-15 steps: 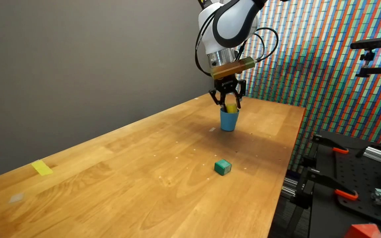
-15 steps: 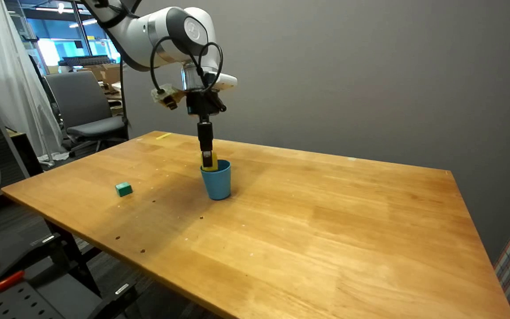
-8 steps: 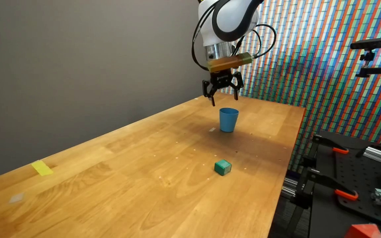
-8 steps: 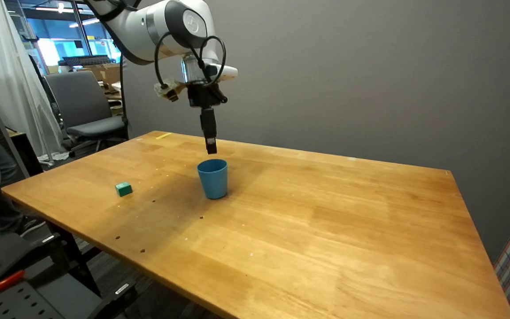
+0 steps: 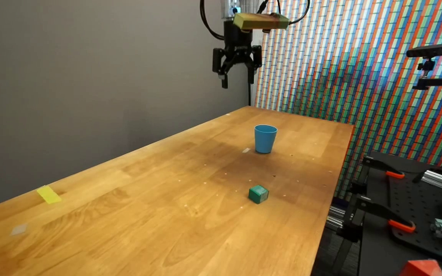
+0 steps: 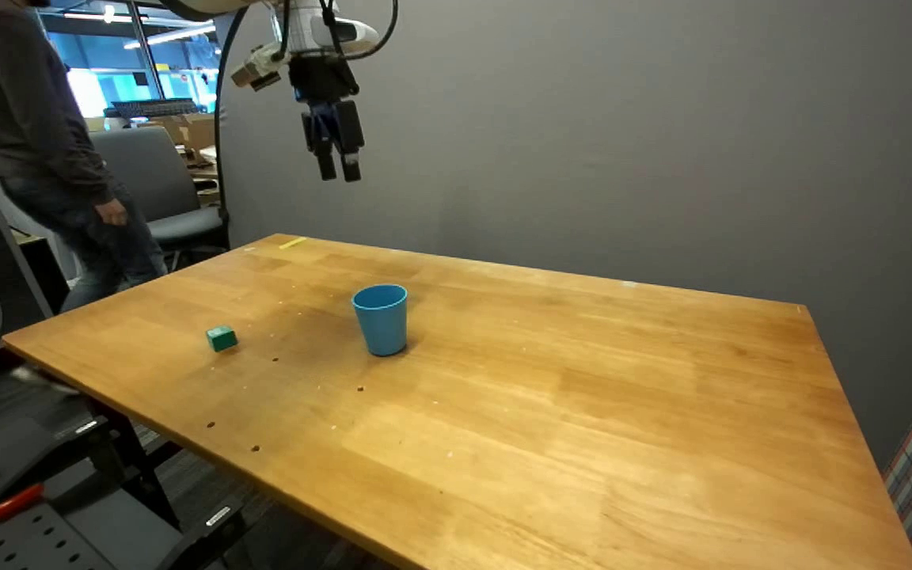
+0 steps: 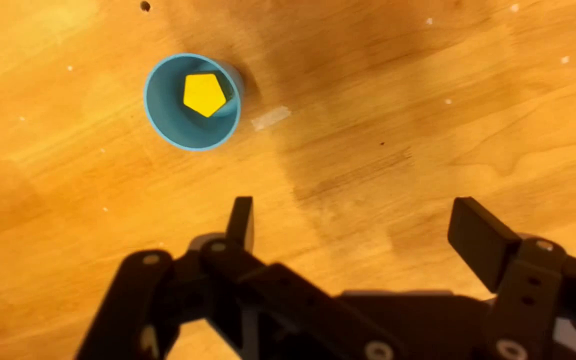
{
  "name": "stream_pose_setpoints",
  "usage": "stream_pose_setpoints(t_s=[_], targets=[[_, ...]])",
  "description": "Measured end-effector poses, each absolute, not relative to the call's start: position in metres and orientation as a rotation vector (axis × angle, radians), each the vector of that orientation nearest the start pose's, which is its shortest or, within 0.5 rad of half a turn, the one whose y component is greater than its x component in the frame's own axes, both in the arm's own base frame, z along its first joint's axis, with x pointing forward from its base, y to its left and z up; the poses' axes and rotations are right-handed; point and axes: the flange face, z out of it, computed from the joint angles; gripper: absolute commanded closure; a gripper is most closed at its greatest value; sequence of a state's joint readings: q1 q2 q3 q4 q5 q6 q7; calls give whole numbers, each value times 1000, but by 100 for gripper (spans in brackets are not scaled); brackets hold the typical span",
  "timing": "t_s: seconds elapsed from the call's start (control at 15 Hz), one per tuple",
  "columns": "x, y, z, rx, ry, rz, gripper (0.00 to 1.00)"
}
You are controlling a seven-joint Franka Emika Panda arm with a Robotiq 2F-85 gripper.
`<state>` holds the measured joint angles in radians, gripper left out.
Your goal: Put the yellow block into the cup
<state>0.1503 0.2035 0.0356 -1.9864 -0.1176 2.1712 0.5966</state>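
Yel block (image 7: pixel 204 95), 5-cornered outline, in rnd cup (image 7: pixel 162 102) on woodgrain tbl (image 7: pixel 348 150).

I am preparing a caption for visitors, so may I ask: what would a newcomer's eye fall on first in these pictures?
Probably the bright yellow block inside the blue cup, seen in the wrist view. Next, the open end effector hangs above the table, with a colourful backdrop behind it. In an exterior view, a person is visible at the left edge.
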Motion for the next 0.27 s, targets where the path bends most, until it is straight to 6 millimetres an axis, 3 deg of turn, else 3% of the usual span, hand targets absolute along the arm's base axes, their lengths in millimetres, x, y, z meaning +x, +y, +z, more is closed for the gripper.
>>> stream_pose_setpoints(t_s=[0.27], targets=[[582,128,394,-3142,306,-14,0]])
